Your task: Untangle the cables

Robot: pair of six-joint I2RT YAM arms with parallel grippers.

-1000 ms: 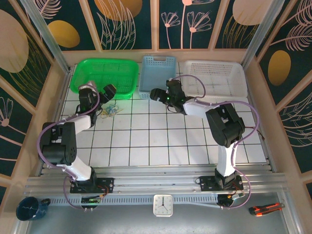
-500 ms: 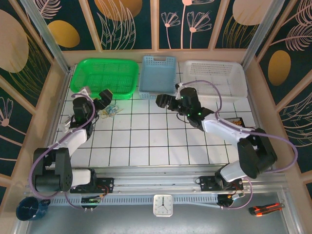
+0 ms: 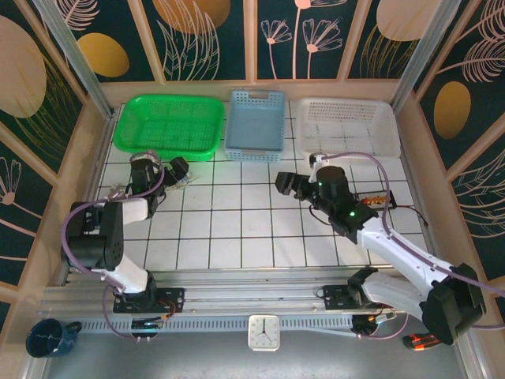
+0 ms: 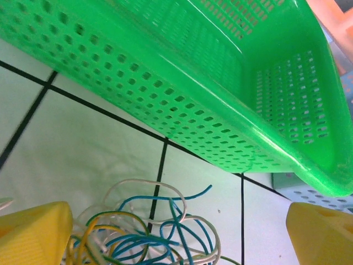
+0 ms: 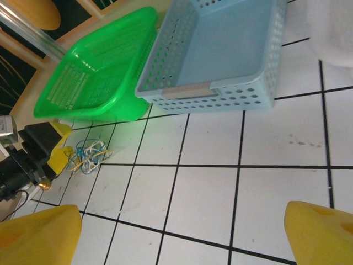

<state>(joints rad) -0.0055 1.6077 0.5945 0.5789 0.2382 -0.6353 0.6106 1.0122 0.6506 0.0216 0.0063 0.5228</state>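
**Left claw staged over the tangle, nothing gripped yet**

Left gripper (image 4: pixel 176 237) is spread wide and nothing is held. The cables (image 4: pixel 144 234), blue, white and yellowish strands in one loose clump, are seen low between its yellow fingers (image 4: pixel 33 234), lying on the tiled table (image 4: pixel 83 160). The green basket (image 4: pixel 220 110) sits just ahead of the claw, beyond the clump; contact between the two is not apparent.

Right gripper (image 5: pixel 179 237) is also spread wide and empty. From it the clump is seen well off, ahead and to its left, beside the left claw. The blue basket (image 5: pixel 215 44) is ahead of it.

Step judged: approach for the first grasp. Untangling is not begun, since all strands are in one clump.

Next move, as judged: the left claw is to be lowered and closed on one outer loop; the white loop on the basket side looks freest. The right claw is to be brought across to take a second strand, so the two can be drawn apart. With wire this thin, a low closure near the tile is called for, or the strand may be missed
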